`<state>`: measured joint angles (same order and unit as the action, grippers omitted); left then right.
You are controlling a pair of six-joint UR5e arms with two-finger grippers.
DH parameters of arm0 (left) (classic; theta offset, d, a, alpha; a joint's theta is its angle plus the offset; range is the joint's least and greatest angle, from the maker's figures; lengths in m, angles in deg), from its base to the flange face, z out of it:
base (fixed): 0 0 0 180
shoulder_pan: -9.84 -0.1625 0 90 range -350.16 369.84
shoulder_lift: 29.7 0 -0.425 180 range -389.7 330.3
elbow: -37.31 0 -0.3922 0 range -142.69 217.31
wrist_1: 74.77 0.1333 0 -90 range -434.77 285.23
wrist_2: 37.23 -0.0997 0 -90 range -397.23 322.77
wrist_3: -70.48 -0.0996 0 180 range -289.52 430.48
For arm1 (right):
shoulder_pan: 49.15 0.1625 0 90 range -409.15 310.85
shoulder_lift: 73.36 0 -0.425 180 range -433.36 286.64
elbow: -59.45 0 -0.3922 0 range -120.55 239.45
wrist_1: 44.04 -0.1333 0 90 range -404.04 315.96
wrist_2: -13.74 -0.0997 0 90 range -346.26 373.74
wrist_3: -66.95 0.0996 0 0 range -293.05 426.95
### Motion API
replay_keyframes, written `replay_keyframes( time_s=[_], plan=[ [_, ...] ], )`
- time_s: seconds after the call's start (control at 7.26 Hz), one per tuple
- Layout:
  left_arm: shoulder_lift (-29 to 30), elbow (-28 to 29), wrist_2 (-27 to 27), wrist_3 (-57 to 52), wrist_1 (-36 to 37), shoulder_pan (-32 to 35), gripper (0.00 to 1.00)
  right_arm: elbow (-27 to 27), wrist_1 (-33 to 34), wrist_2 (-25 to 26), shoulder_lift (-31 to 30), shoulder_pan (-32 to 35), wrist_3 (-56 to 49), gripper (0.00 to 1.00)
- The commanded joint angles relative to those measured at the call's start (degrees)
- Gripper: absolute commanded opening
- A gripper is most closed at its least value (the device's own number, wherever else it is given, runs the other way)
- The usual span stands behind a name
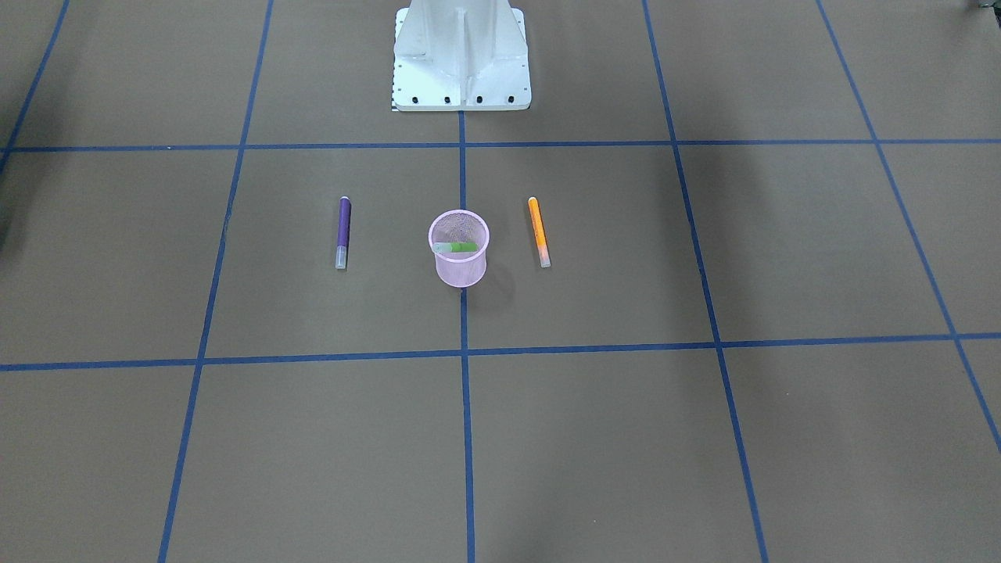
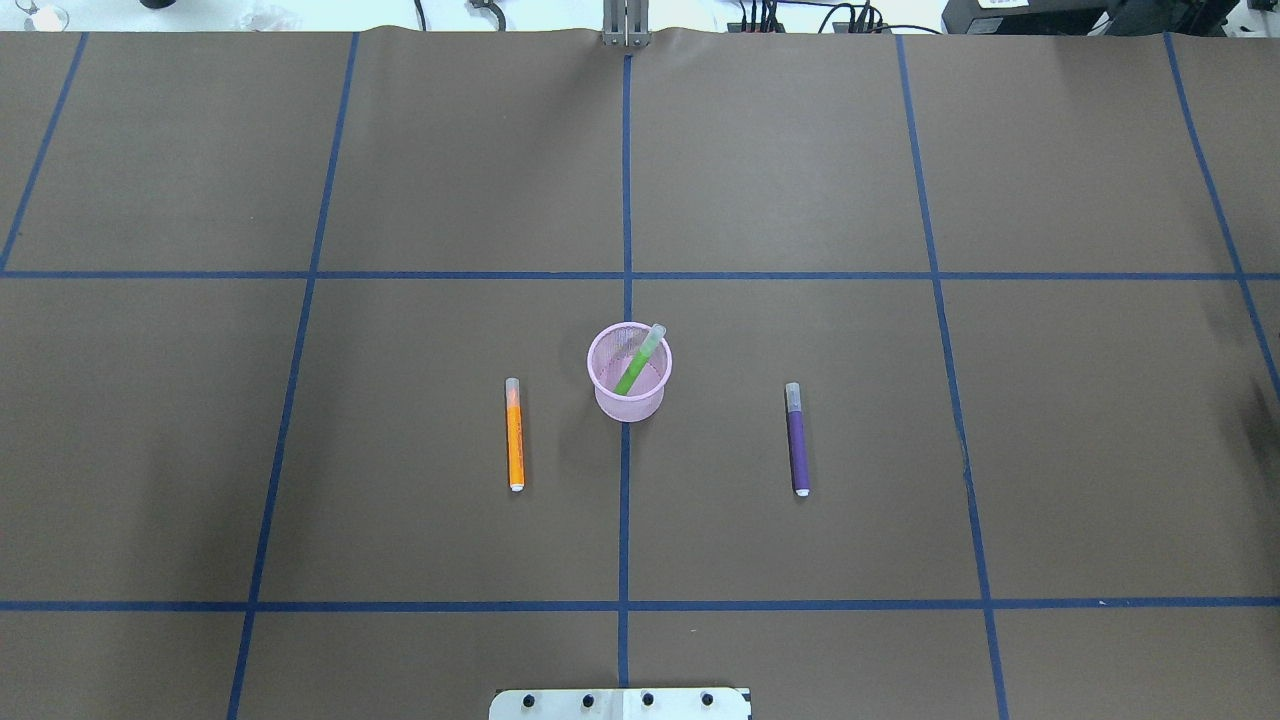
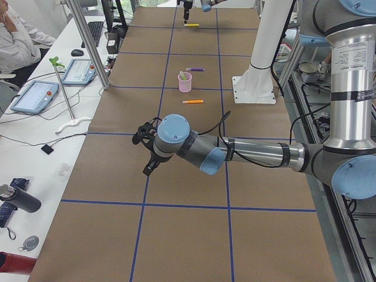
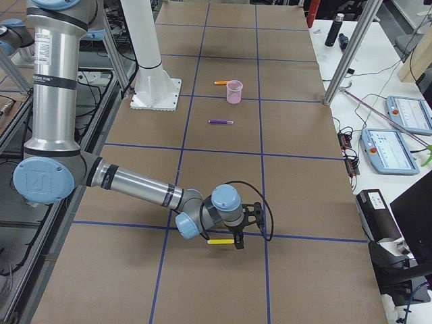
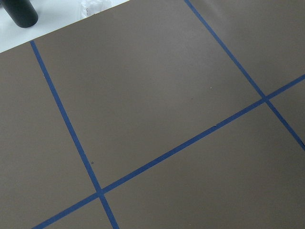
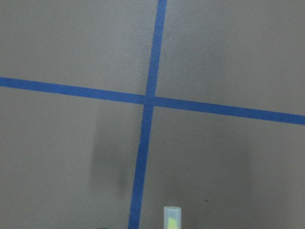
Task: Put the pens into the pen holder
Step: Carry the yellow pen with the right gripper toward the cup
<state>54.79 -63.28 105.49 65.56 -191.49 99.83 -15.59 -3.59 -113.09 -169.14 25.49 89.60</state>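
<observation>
The pen holder [image 2: 628, 405] stands upright at the middle of the worktop [image 2: 900, 500], on the centre tape line. The green pen [image 2: 637, 362] leans inside it, cap end over the rim. The orange pen [image 2: 515, 435] lies flat on my left of the holder and the purple pen [image 2: 797, 440] flat on my right, both well apart from it. The yellow pen [image 4: 219, 241] is far off, at the worktop's end on my right.

My right hand [image 4: 237, 241] is low at one end of that yellow pen, and the wrist view catches only the pen's pale cap tip at its bottom edge. This hand is still spread and not yet pinching the pen. My left hand [image 3: 148, 167] hangs over bare worktop toward the other end, and it is wide open.

I judge one pen of four is home and the yellow one's pick is the step in hand. Next I need a firm pinch across the barrel, a lift, then a long carry to the holder. Over the rim the pen must be tipped upright and dropped clear of the leaning green one.
</observation>
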Motion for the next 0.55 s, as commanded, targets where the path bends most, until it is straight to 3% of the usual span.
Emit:
replay_keyframes(
  time_s=[0.0, 0.41],
  plan=[
    [-0.4, -0.1, -0.1, 0.1, 0.0, -0.1, 1.0, 0.9, -0.5, 0.3, 0.0, -1.5, 0.5, 0.72],
    [-0.4, -0.1, -0.2, 0.1, 0.0, -0.1, 1.0, 4.9, -4.0, 2.6, -0.3, -1.5, 0.4, 0.61]
  ],
)
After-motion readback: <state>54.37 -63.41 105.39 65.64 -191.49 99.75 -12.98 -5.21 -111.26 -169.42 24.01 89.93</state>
